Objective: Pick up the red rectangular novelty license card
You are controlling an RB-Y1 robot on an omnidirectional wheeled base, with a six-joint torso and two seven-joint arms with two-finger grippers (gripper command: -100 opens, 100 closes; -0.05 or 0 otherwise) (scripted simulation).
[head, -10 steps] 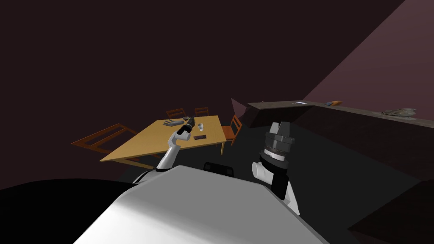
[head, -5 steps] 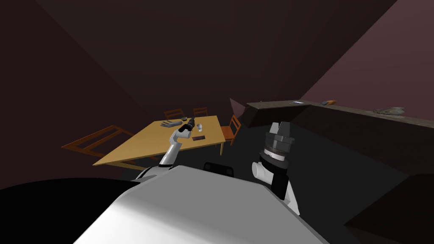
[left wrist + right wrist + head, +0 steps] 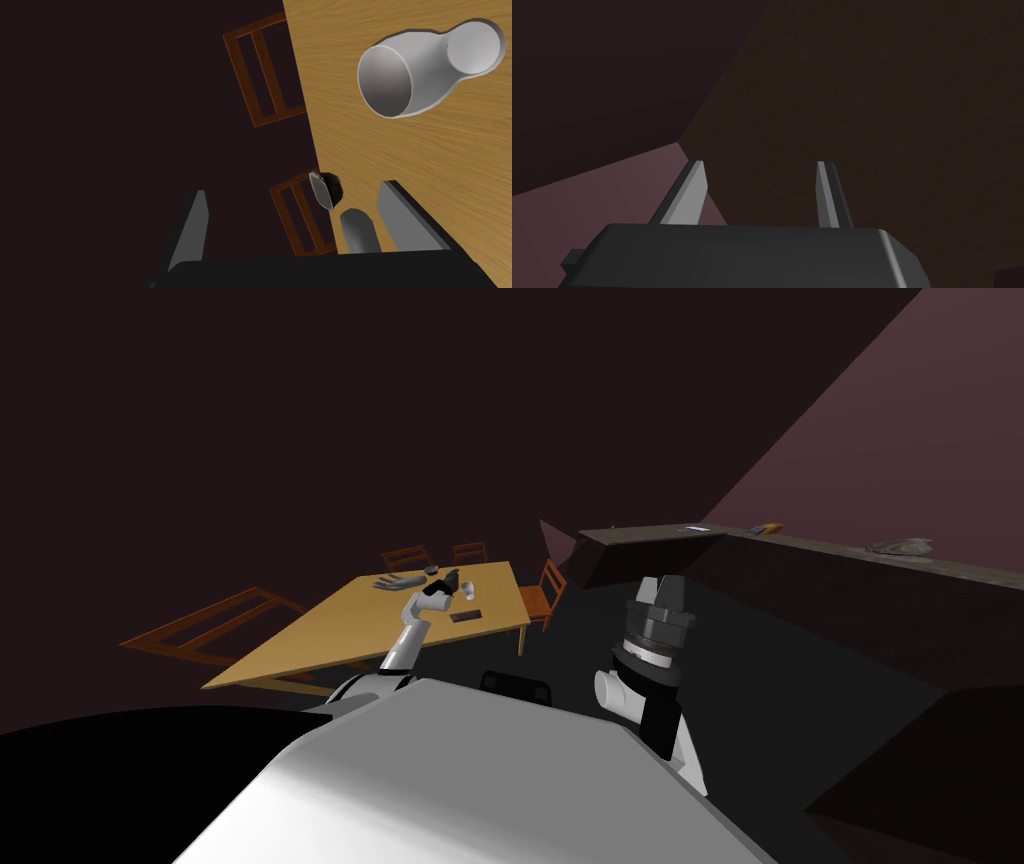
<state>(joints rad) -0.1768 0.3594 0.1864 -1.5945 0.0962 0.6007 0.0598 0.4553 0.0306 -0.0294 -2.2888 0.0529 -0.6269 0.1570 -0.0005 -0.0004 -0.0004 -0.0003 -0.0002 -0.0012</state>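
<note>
The dark red card [image 3: 465, 616] lies flat on the wooden table [image 3: 340, 623], near the table's right side. My left arm reaches over the table; its gripper [image 3: 449, 581] hovers just beyond the card, by a white cup [image 3: 467, 587]. In the left wrist view that gripper [image 3: 295, 210] is open over the table's edge, with the white cup [image 3: 425, 72] standing upright ahead and a small dark object [image 3: 327, 189] between the fingers' line. My right gripper [image 3: 662, 588] is held up close to my chest, open [image 3: 759, 192].
Wooden chairs [image 3: 545, 593] stand around the table, one [image 3: 210, 623] at its left. A grey glove-like object [image 3: 398, 581] lies at the table's far end. A long dark counter [image 3: 800, 550] with small items runs along the right wall.
The head view has swung, so the table and counter sit slightly further left. My left gripper has edged right over the table, toward the cup. The right arm is unchanged.
</note>
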